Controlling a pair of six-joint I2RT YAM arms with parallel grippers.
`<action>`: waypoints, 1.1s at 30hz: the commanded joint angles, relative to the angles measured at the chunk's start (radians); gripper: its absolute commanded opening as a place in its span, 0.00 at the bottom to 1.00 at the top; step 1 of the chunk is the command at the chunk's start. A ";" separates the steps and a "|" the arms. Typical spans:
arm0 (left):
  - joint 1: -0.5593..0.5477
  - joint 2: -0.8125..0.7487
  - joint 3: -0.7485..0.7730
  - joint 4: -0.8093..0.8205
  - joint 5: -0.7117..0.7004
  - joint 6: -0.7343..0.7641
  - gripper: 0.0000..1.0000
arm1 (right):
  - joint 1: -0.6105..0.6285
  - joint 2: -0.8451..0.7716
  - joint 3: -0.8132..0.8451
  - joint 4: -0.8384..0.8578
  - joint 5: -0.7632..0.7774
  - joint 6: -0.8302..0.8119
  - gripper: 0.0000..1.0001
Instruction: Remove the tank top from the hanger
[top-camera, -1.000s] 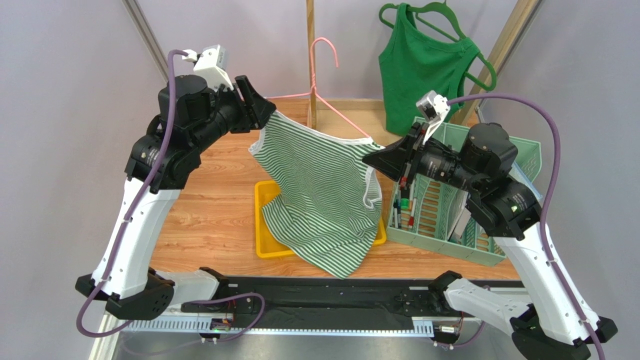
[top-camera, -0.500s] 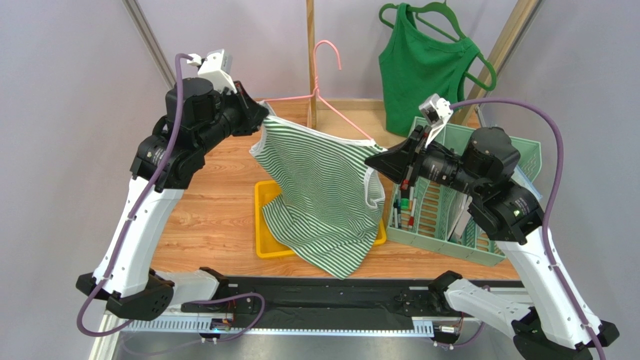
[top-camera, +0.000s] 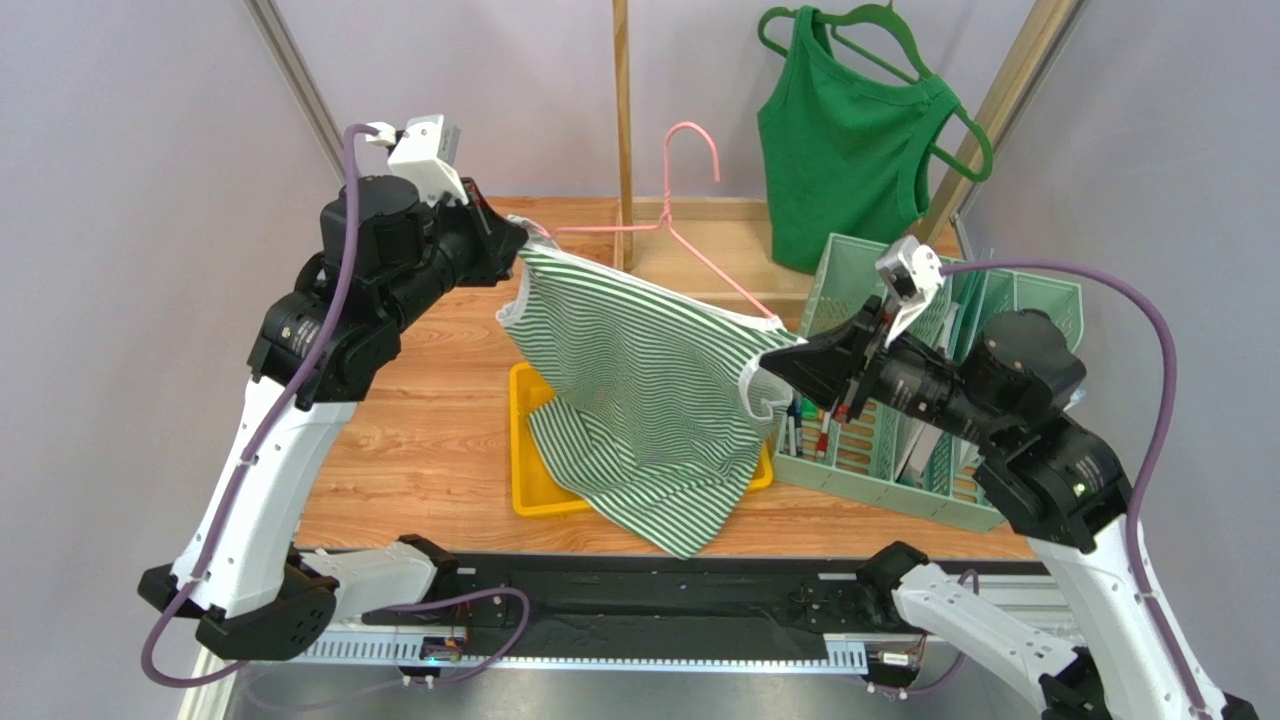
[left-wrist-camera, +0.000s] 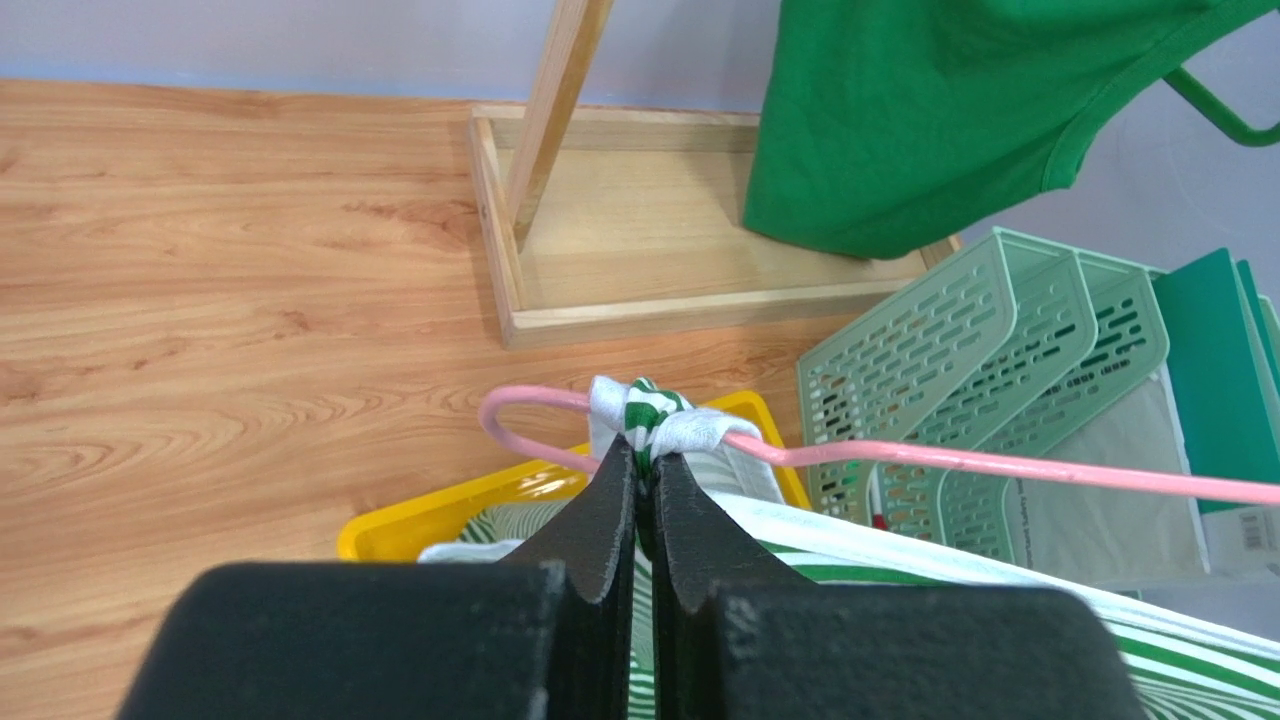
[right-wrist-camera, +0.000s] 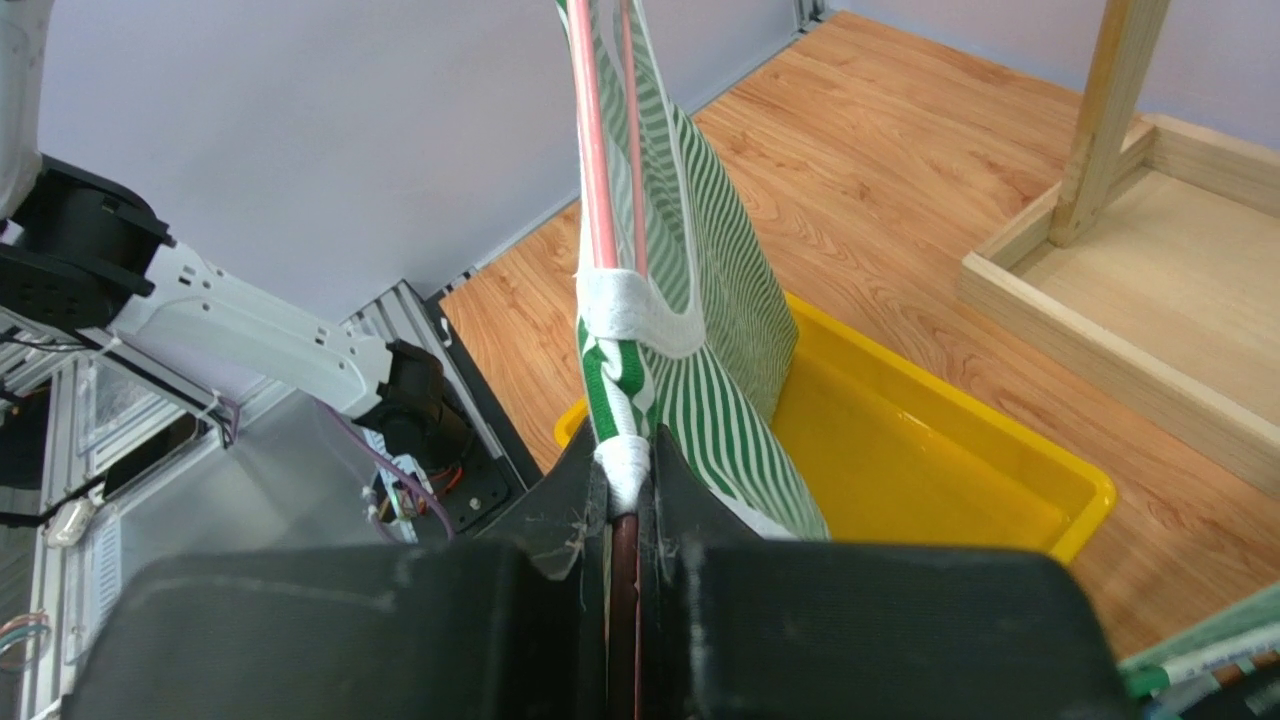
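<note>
Over the wooden table (top-camera: 436, 390), the straps of the tank top (top-camera: 646, 390) are clamped tight in the left gripper (top-camera: 511, 240) and the right gripper (top-camera: 769, 365). Next, each strap likely must be slipped off the hanger (top-camera: 706, 263).

The tank top (top-camera: 646, 390) is striped green and white, with plain white binding at its openings. The hanger (left-wrist-camera: 962, 461) in it is pink. The tray (top-camera: 526, 450) by the worktop's near edge is bright yellow. The worktop (top-camera: 436, 405) is honey-brown wood with darker grain, and the stand (top-camera: 621, 90) at its far edge is paler wood. Over the far right corner, the second top (top-camera: 842, 150) is plain green and the second hanger (left-wrist-camera: 1225, 113) matches it. The rack (top-camera: 872, 450) along the right edge is mint green. The left gripper (left-wrist-camera: 643, 480) and the right gripper (right-wrist-camera: 624, 510) are black.
</note>
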 joint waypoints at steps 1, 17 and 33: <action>0.017 0.010 0.024 -0.019 -0.210 0.098 0.00 | 0.001 -0.119 -0.023 -0.038 0.063 -0.027 0.00; 0.021 0.062 -0.010 -0.048 -0.241 0.060 0.00 | -0.001 -0.338 -0.074 0.048 0.099 0.067 0.00; 0.045 0.086 0.024 -0.080 -0.339 0.103 0.00 | -0.001 -0.426 -0.011 -0.145 0.021 0.040 0.00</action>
